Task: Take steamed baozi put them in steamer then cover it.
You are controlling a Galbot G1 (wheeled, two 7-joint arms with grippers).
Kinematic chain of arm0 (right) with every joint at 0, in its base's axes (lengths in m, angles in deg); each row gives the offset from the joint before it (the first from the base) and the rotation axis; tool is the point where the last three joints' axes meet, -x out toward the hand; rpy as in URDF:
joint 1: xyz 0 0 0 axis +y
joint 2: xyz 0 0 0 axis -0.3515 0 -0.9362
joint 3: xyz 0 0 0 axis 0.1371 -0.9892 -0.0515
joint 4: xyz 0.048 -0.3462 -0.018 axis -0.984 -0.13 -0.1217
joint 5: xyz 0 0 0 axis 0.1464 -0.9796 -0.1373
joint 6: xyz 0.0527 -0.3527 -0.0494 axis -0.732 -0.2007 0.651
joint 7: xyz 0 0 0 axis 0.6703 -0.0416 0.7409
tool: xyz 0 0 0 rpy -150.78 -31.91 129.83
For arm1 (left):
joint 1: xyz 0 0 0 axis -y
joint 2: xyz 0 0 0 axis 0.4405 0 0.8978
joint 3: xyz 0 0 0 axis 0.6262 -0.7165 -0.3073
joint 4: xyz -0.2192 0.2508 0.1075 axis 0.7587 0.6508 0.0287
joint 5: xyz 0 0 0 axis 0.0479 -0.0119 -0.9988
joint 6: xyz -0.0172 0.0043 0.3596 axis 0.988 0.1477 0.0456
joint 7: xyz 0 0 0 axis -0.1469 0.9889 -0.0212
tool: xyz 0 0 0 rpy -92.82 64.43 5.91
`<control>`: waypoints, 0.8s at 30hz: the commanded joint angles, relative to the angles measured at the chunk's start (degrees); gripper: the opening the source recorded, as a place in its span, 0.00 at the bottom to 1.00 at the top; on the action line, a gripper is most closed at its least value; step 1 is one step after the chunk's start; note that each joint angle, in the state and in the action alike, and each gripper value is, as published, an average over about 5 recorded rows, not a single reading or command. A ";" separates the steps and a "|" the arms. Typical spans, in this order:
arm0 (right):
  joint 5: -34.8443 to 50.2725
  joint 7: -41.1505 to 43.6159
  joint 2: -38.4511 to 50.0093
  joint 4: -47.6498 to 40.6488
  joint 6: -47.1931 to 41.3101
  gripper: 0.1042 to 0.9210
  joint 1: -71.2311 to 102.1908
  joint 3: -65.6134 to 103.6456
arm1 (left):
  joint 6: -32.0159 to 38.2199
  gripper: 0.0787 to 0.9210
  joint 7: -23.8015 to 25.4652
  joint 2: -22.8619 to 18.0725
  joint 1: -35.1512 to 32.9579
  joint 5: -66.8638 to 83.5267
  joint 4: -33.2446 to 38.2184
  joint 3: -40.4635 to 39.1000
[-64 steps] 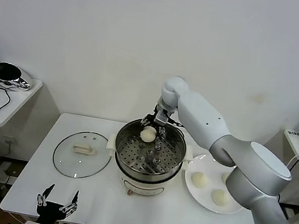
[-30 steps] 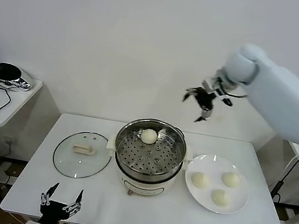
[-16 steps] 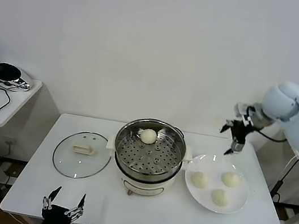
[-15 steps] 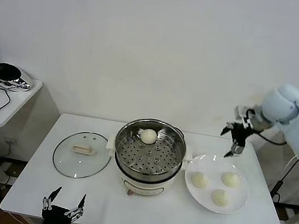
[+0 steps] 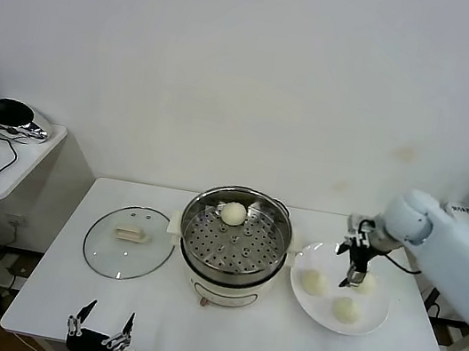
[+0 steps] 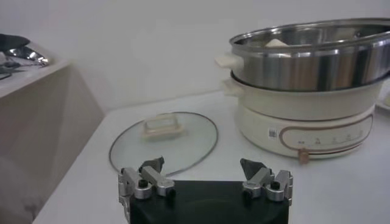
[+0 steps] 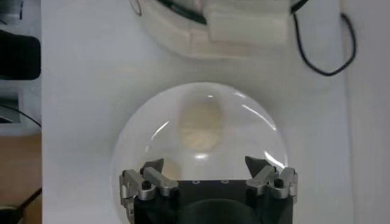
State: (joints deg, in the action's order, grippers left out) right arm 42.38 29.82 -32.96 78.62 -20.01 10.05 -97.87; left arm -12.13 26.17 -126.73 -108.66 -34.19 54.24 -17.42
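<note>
Steamed baozi: one sits in steamer, far side of tray; three on white plate.

Head view: right pincer spread, empty, hovering over plate. Risk imo: soft bun squashes or rolls off if descent off-centre. Left pincer spread, parked at near surface edge. Cover flat, left of steamer. White surface, plain wall, side desk with mouse.

Left wrist view: cover, steamer close by.

Right wrist view: bun just ahead of spread jaws; cable behind the steamer, snag risk.
</note>
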 commanded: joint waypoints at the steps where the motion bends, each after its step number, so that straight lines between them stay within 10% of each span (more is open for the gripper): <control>1: -1.98 -4.33 -4.70 -4.64 0.07 0.88 5.40 2.58 | 0.01 0.88 0.03 0.00 -0.15 -0.22 -0.69 -0.05; 24: -6.87 -4.22 -9.16 -11.89 2.55 0.88 6.59 5.09 | 0.11 0.88 0.10 0.01 0.10 -0.69 -2.87 -0.44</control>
State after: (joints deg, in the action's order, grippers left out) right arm 37.01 26.16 -40.99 68.63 -17.89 15.79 -93.99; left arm -12.01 26.25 -126.74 -108.56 -34.89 51.51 -17.89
